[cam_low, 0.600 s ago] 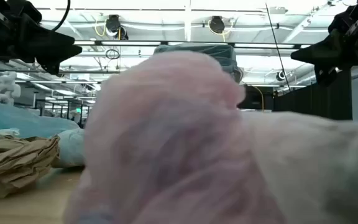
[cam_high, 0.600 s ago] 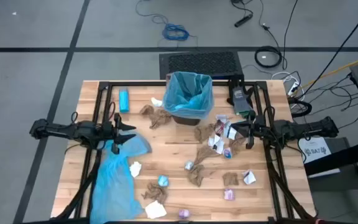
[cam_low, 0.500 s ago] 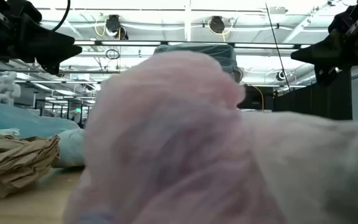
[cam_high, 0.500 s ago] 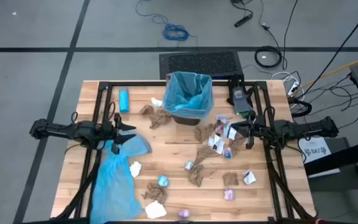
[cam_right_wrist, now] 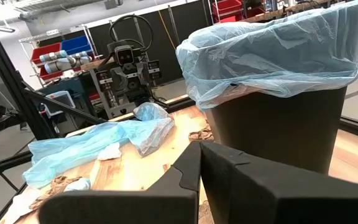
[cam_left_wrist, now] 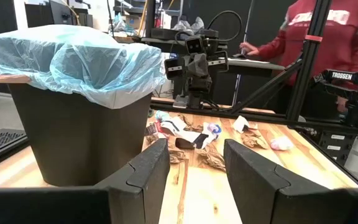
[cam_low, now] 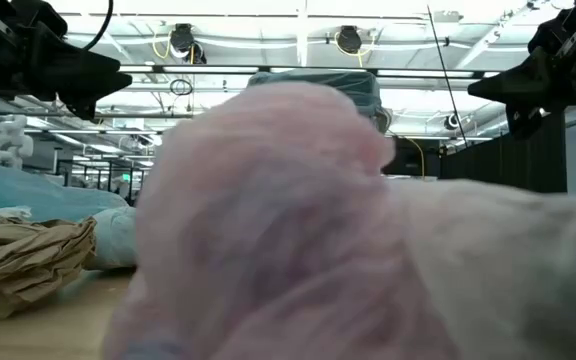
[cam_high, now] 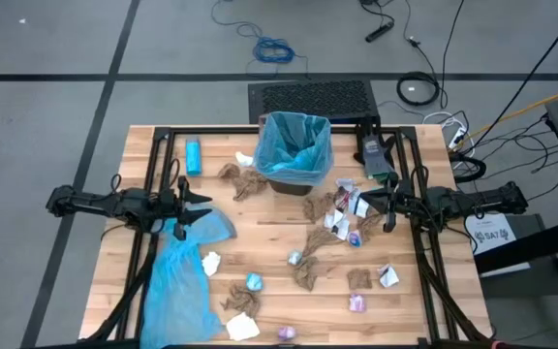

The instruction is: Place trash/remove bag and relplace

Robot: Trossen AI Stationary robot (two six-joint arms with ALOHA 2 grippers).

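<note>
both arms held above a littered table, lined bin at the far edge

the left gripper hovered over the left side of the wooden table, its two fingers spread apart with nothing between them. just beside it lay a loose light-blue bag, spread flat toward the near left corner. the right gripper hung over the right side, its fingers pressed together on nothing, above a cluster of scraps.

the trash was scattered over the middle and right of the table: brown paper wads, white bits, a few pink and light-blue wrappers, all outside the bin. a few more pieces lay along the near edge beside the loose bag. in the low view a pink wrapper sat right against the lens and blocked most of the scene.

the dark bin stood upright at the far middle of the table, lined with a light-blue bag folded over its rim. a small blue oblong object lay to the far left, well apart from the bin.

readable writing: "trossen" in white on a dark frame part in the left wrist view. a person in a red top with white lettering, too cut off to read, stood beyond the table.
</note>
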